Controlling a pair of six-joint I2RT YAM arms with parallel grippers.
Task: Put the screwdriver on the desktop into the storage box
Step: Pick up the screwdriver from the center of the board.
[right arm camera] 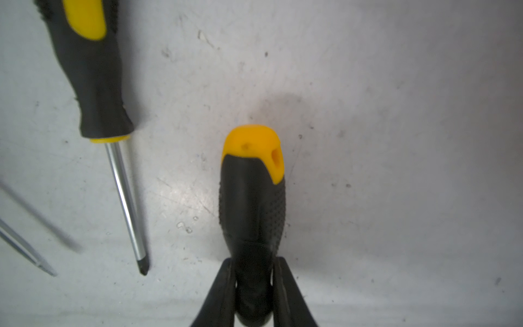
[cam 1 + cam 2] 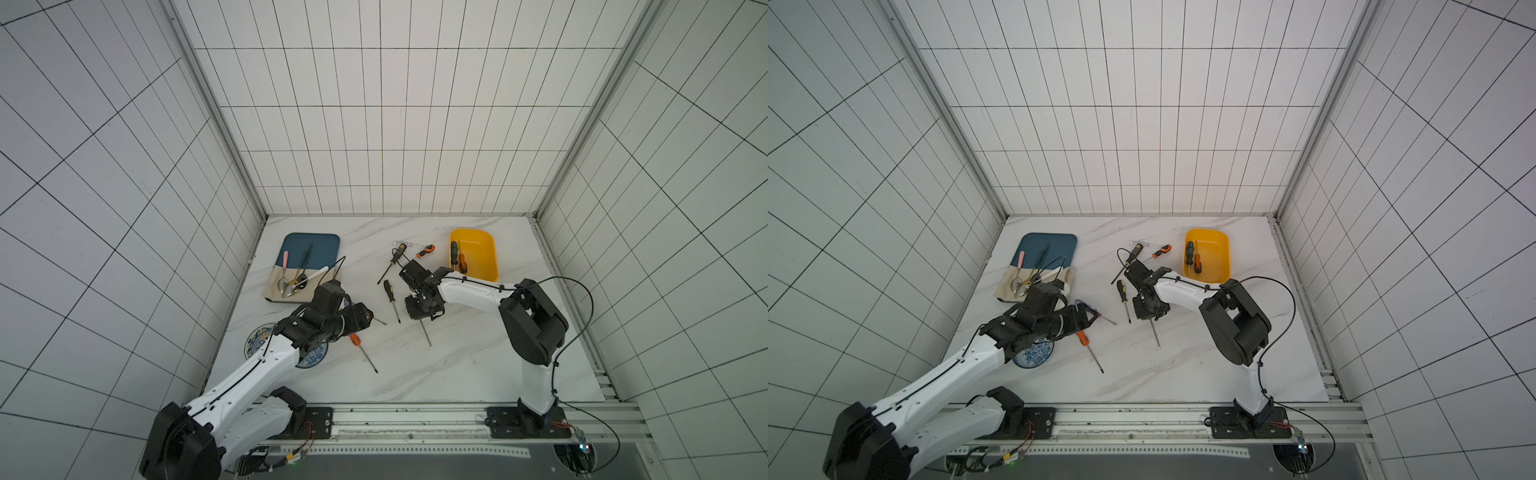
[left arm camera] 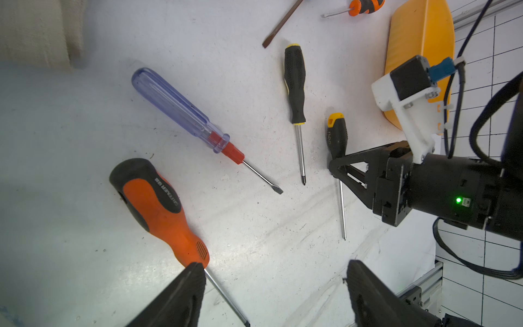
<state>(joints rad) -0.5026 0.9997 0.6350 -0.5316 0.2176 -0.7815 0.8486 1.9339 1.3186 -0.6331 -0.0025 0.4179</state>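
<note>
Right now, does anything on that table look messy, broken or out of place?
Nothing looks broken or spilled. The mess is screwdrivers strewn at all angles over the desktop; the right fingers pinch the black-and-yellow screwdriver, and only two lie in the storage box.

In both top views the right gripper [image 2: 420, 316] hides the handle of the black-and-yellow plastic screwdriver [image 2: 427, 336]; the left arm [image 2: 249, 370] covers much of the round blue-patterned plate [image 2: 255, 340].

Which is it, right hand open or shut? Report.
Shut: the right hand clamps the yellow-capped screwdriver, fingers against its handle.
</note>
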